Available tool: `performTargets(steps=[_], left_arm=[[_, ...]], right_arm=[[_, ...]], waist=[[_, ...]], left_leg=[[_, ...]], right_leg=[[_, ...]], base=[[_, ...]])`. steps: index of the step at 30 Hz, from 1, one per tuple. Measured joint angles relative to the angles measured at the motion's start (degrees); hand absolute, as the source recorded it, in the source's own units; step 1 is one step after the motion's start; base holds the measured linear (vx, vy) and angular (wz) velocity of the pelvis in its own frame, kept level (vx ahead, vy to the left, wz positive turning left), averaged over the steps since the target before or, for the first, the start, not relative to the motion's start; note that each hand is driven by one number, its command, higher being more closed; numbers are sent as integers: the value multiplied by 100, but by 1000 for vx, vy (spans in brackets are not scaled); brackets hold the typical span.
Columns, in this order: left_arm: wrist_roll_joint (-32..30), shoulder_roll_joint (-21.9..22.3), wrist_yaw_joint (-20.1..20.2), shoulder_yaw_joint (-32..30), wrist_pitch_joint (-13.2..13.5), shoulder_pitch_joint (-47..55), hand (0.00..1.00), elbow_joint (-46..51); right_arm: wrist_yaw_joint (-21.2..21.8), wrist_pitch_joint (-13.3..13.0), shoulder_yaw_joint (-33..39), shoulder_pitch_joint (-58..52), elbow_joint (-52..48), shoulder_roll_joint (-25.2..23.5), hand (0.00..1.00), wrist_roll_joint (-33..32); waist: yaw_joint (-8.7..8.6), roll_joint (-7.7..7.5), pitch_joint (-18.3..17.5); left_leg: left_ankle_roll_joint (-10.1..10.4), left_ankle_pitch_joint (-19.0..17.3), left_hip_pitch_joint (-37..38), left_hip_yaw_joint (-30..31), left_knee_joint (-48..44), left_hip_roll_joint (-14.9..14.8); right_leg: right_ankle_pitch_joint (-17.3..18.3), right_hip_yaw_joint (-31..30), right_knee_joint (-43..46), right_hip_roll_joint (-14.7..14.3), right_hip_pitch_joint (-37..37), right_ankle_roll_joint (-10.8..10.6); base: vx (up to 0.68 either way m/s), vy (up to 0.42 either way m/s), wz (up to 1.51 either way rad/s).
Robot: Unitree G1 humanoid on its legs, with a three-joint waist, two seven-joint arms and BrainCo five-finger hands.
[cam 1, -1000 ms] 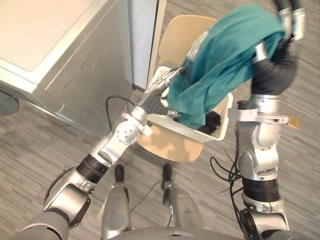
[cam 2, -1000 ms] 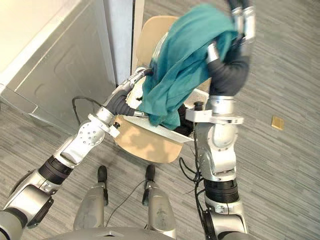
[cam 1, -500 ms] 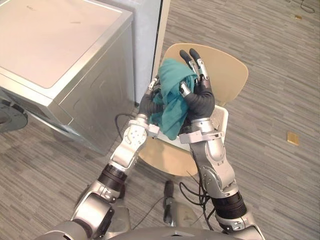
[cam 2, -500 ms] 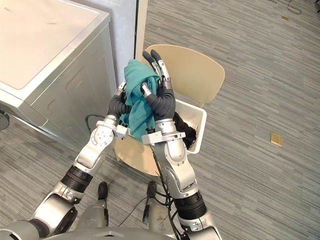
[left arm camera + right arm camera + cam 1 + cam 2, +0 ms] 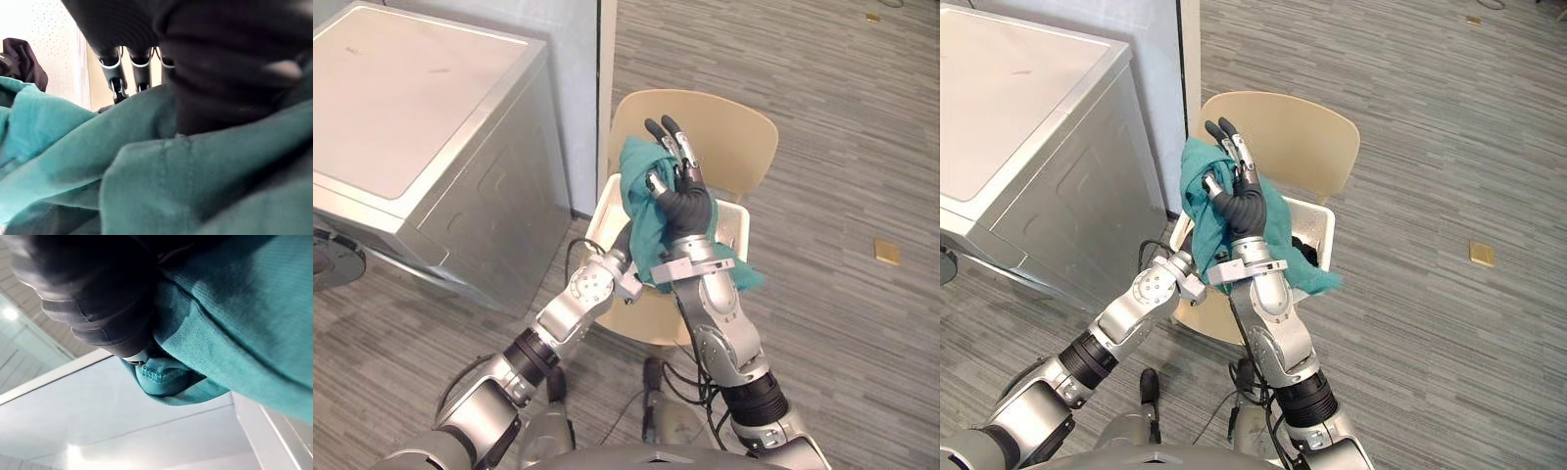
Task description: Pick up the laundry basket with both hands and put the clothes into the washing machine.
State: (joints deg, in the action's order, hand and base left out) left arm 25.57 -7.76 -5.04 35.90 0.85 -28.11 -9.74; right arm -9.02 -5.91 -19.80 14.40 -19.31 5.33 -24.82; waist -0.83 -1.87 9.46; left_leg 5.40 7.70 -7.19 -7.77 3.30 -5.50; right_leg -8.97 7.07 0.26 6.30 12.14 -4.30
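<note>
Nearest me, both arms rose from the bottom of the frame toward its middle. The right robot hand (image 5: 683, 201) stood upright just above centre, its back to the head camera. The fingers (image 5: 668, 132) I could see pointed straight up, and the thumb (image 5: 656, 181) was bent in against the teal garment (image 5: 641, 211), pinching it. That garment bunched beside the thumb, hung down the left side of the hand and trailed out under the wrist toward the right.

The left robot hand (image 5: 117, 24) was tucked under the same cloth from the lower left. I could not tell how it was set or whether it had hold of anything. In its wrist view the teal fabric filled the foreground, with a perforated white wall and a dark piece of clothing beyond.

Below and behind the hands sat the white laundry basket (image 5: 1324, 235) on the seat of a beige chair (image 5: 724, 137), with dark clothes (image 5: 1302, 250) lying inside it. Neither robot hand was on its rim.

Further off, at the upper left, stood the silver washing machine (image 5: 411, 108). The faint marks on its lid were too small for me to read. A small yellowish tile (image 5: 886, 252) lay on the grey plank floor (image 5: 842, 117) at the right edge.
</note>
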Motion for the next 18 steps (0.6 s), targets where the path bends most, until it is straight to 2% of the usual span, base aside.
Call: performTargets(steps=[9,10,18], left_arm=[[139,407,-456,-574,236,691,100,32],[140,449,-491,-708,246,766,100,35],[191,457,-603,-1318,300,1332,100,456]], right_arm=[[-30,-64,41,-111,0,-26,100,64],[-32,-75,99,-169,0,-28,0,127],[-35,-116,559,-1041,1,-18,0,289]], waist=[[-59,29,-143],[-57,29,-144],[-66,94,-186]], left_leg=[[3,-3,29,-32,51,-3],[3,-3,32,-33,51,-4],[40,-44,157,-87,101,-3]], right_leg=[[-9,-33,-65,-25,-12,-1],[-10,-34,-65,-27,-14,-1],[-33,-71,-114,-34,-111,-44]], base=[[16,-1,-2],[0,0,0],[11,3,-3]])
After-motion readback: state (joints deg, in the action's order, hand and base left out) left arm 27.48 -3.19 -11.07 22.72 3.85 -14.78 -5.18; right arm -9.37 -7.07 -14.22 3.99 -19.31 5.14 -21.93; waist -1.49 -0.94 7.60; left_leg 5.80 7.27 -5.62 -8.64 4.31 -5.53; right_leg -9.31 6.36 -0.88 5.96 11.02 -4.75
